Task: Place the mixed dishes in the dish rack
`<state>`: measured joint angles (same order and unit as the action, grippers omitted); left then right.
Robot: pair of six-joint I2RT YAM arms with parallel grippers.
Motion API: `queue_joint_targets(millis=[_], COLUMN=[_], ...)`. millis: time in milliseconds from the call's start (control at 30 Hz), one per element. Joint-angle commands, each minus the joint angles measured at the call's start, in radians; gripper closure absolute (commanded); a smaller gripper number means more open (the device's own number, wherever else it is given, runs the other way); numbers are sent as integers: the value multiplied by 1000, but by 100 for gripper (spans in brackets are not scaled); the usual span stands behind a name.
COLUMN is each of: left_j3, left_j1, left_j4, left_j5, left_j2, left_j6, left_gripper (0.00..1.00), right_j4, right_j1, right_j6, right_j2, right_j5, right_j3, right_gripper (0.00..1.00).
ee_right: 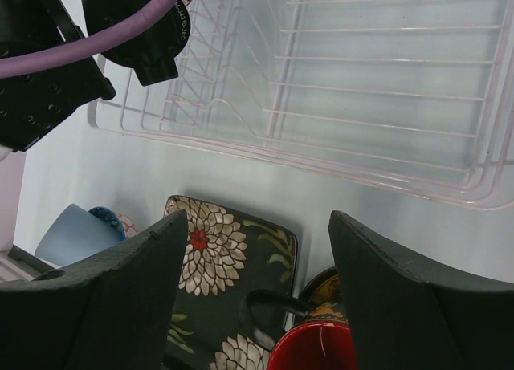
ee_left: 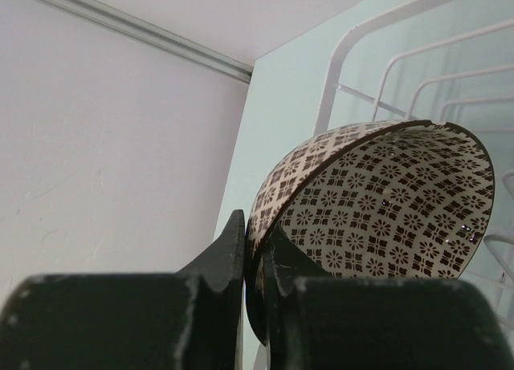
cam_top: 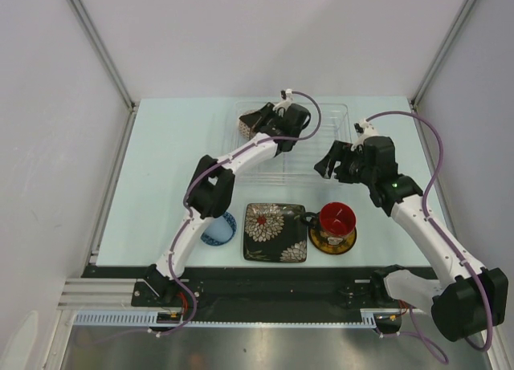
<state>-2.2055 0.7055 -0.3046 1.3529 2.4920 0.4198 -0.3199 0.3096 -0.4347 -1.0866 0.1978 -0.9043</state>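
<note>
We log the left tool (ee_left: 253,243) clamped on the rim of the beige lattice-patterned bowl (ee_left: 377,201), over the dish rack (cam_top: 341,113) at its far-left corner, while the right tool (ee_right: 253,225) gapes empty nearer the mug (cam_top: 337,217)

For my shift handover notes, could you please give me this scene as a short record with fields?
left jaws: shut on the rim of the beige lattice bowl, at the far-left corner of the dish rack
right jaws: open, holding nothing, by the rack's near edge
black square floral plate: flat on the table, in front of the rack
dark floral mug: upright on the yellow saucer, right of the plate
pale blue cup, small blue saucer: left of the plate, partly hidden by the left arm
</note>
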Motion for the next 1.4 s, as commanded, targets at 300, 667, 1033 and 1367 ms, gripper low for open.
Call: queue_joint_targets(millis=[300,667,1033,1367], left_j3=[-100,-45,7,72], left_j1=[-12,-12,-12,-14], left_j4=[-221,-369,-311,-277], left_j5=[-60,-234,-399,-495], left_j2=[5,-42,-134,-208], left_j6=[-249,-389,-359,-337], left_gripper=[98,82,71,60], right_j4=[10,18,-4,5], right_j1=[-6,-7,-7,-7], right_j6=[-24,-32,-27,-22], right_j2=[44,33,45,57], right_j5=[17,32,32,38], right_j3=[13,13,13,13], right_gripper=[24,21,10,0])
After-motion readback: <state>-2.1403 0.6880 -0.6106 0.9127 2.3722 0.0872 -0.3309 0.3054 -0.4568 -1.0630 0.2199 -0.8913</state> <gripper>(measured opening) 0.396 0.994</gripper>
